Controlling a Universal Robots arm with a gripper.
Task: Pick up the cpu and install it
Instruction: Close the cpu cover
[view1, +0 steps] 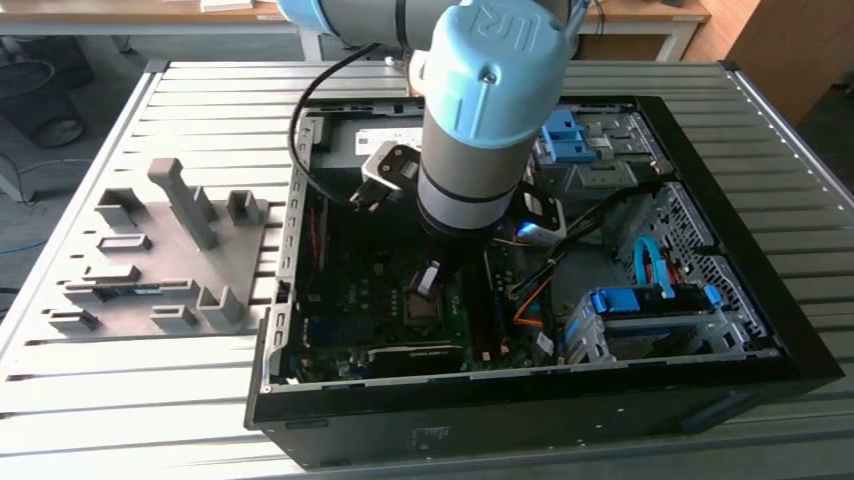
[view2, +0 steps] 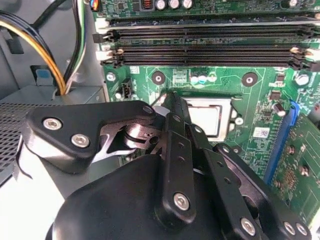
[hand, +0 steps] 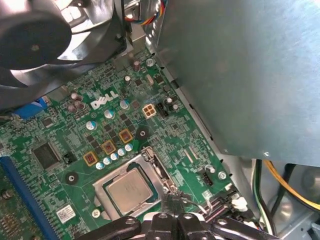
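The cpu is a small square chip with a silvery-grey top. It lies flat in the motherboard socket with a metal frame around its edges, and it also shows in the second wrist view. My gripper is shut with nothing between its fingers. Its tips point down at the socket's edge, right beside the cpu and next to a thin wire lever. In the second wrist view the gripper covers one side of the socket. In the exterior view the gripper reaches down into the open computer case.
A black fan and a grey power-supply box flank the board. Memory slots run past the socket. Yellow cables hang by the case wall. A grey parts fixture lies on the exterior view's left, and blue drive brackets on its right.
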